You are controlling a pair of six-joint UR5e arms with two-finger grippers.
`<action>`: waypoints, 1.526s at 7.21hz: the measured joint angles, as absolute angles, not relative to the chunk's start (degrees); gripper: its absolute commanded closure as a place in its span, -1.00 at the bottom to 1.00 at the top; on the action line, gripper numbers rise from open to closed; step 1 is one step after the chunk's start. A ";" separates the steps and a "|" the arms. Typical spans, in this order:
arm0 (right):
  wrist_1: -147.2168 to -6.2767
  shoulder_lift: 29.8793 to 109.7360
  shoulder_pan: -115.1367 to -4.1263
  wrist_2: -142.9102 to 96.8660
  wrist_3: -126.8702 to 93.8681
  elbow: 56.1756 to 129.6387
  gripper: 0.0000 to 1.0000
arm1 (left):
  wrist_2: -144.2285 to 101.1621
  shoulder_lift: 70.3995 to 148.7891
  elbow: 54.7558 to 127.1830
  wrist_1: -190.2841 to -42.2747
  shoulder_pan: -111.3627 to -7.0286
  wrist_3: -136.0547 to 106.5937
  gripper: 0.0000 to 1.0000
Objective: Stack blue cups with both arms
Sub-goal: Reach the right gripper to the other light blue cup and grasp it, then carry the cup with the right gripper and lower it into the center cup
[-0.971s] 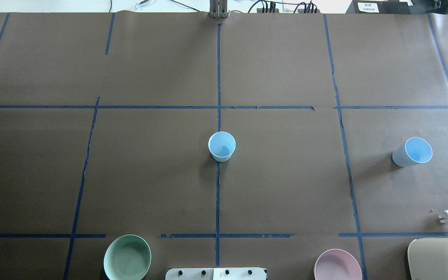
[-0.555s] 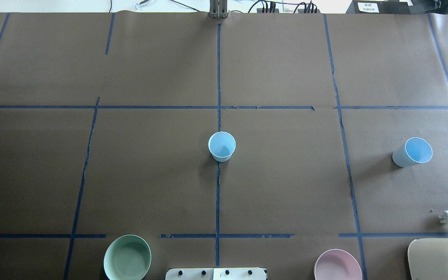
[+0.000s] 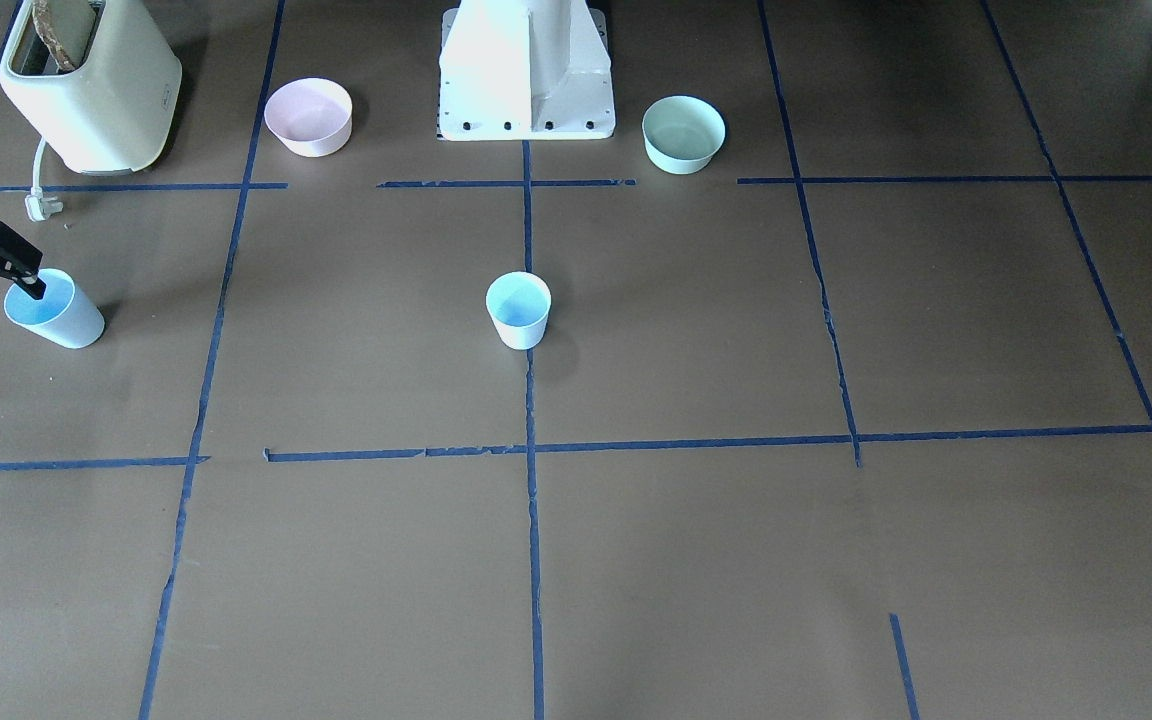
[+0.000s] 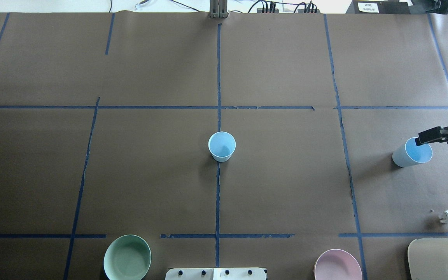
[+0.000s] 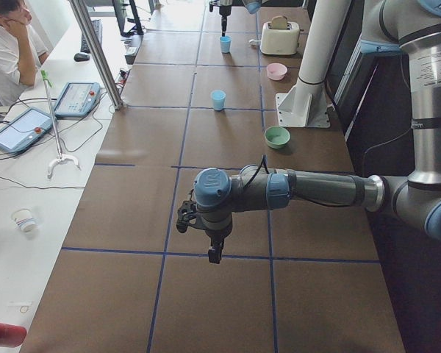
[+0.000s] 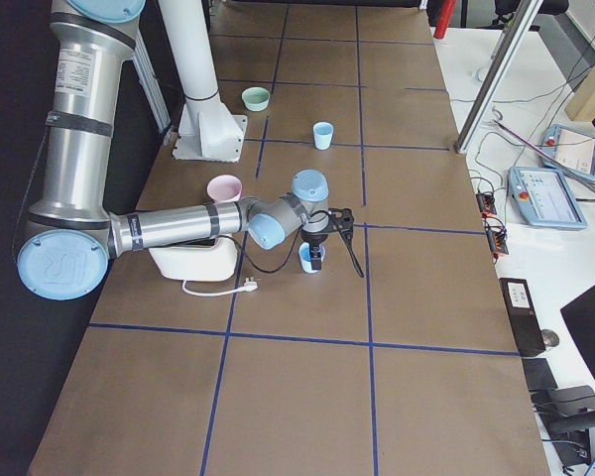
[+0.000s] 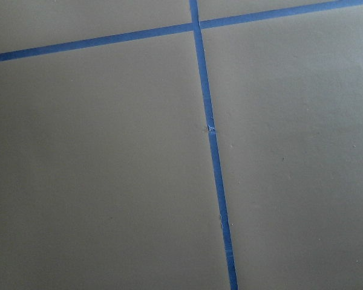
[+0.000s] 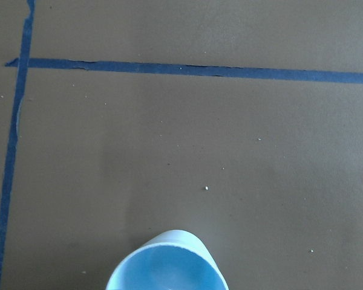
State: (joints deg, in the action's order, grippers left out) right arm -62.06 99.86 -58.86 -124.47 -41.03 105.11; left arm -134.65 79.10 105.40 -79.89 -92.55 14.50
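Two blue cups on the desk (image 4: pixel 286 186), shown before any stacking is done. The central blue cup (image 4: pixel 221 146) is set straight out in front of the white pedestal base (image 3: pixel 526 70), on the blue tape line running out from it. The outer blue cup (image 4: pixel 407 157) is placed well away from the pedestal base, on the robot's right-hand side, so the two cups are well apart.

Both cups are seen upright: the long axis is vertical, the open mouth is turned upward and the narrower foot rests on the desk.

The right gripper (image 4: pixel 435 116) is held over the outer blue cup with its jaws spread apart, one of them above the rim and the mouth. Whether the wall is touched cannot be told.

The left gripper (image 5: pixel 214 246) is seen only from the side, far from the pedestal base on the robot's left. The state of its jaws cannot be told.

The cups are judged to be light, thin-walled plastic, smooth and easily tipped or pushed. A hold across the wall near the rim is suggested, one jaw inside and one outside, with modest force.
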 measured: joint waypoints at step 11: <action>-62.06 96.82 -55.65 -124.77 -41.27 100.83 0.97 | -134.65 79.10 105.64 -79.89 -92.55 14.50 -1.00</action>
